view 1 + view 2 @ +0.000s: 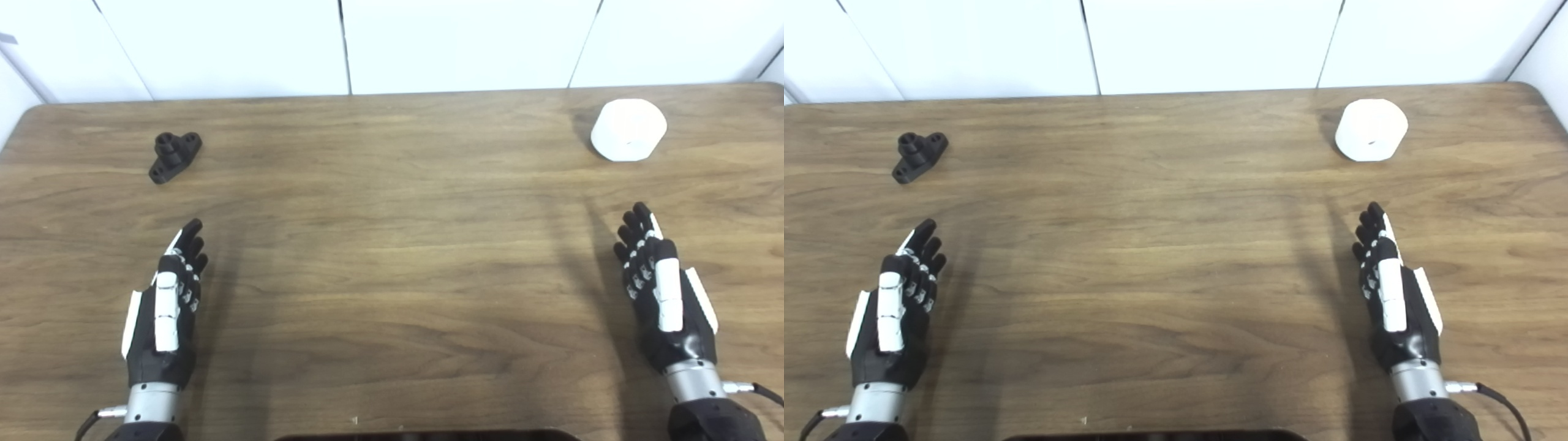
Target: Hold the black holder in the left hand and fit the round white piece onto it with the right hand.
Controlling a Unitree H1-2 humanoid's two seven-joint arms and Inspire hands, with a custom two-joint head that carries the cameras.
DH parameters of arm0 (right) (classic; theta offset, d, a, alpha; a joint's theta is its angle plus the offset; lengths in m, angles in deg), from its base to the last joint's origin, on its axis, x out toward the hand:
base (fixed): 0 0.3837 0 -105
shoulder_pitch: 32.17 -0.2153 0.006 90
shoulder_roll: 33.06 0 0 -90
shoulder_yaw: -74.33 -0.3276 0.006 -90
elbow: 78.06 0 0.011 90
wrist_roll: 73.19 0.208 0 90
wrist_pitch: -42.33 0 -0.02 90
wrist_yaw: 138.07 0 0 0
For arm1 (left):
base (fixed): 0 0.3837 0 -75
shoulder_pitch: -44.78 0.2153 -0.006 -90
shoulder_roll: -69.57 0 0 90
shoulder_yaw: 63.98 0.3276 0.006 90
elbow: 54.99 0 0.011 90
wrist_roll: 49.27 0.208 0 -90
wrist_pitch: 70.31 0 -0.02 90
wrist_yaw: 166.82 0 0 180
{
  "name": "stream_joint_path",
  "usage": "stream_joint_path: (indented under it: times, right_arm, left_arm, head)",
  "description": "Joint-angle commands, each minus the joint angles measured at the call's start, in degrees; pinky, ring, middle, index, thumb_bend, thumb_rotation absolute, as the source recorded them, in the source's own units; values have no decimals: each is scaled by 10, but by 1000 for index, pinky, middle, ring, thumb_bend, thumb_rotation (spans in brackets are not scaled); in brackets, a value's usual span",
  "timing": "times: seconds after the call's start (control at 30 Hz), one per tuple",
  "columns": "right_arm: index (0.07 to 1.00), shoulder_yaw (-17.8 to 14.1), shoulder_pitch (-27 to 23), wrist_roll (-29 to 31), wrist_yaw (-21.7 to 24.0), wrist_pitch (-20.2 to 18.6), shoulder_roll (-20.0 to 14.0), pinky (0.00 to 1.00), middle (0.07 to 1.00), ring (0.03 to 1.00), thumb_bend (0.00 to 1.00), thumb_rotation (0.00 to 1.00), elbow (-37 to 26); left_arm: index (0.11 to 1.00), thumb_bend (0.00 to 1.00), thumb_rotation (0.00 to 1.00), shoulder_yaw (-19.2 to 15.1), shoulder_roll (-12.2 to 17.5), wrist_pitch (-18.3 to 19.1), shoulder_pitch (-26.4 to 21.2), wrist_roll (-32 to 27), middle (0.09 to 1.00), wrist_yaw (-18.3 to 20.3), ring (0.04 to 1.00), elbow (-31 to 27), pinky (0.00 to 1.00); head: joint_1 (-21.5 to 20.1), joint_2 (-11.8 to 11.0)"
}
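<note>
With both my hands empty and fingers apart, I should move my left hand [164,306] slowly to the black holder [174,155] near the table's far left corner, while the round white piece [628,130] waits far right.

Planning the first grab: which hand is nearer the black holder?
Left. The left hand sits open just below the black holder, on the same side of the table; the right hand is far across, below the round white piece.

Black left hand [164,309] and right hand [664,306], white finger plates, silver wrist cuffs, thin black cables
</note>
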Motion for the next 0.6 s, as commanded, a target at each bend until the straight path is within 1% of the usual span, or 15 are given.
stream_joint_path:
  times: [0.0, 0.17, 0.3, 0.5, 0.57]
  right_arm:
    - [1000, -1, 2, 0, 7, -1, -7, 1000, 1000, 1000, 604, 1000, -12]
    - [1000, -1, 2, 0, 5, -6, -6, 1000, 1000, 1000, 613, 1000, -13]
    - [1000, -2, 2, 3, 5, -9, -5, 1000, 1000, 1000, 610, 1000, -17]
    - [1000, -2, 4, 1, 6, -12, -7, 1000, 1000, 1000, 615, 1000, -21]
    - [1000, -2, 6, 1, 7, -10, -8, 1000, 1000, 1000, 617, 1000, -20]
  left_arm:
    - [922, 497, 932, -1, 4, -12, -6, 0, 992, 1, 1000, -17, 1000]
    - [925, 506, 920, -1, 3, -11, -6, -2, 992, 1, 1000, -15, 1000]
    - [924, 507, 927, -1, 2, -1, -4, 0, 993, -3, 1000, -24, 1000]
    - [922, 506, 923, -1, 1, -2, -2, 5, 986, -4, 993, -28, 995]
    - [920, 508, 922, 0, -1, -2, 0, 8, 982, -6, 989, -28, 990]
  head:
    - [0, 2]
    - [0, 2]
    - [0, 4]
    - [3, 1]
    - [25, -10]
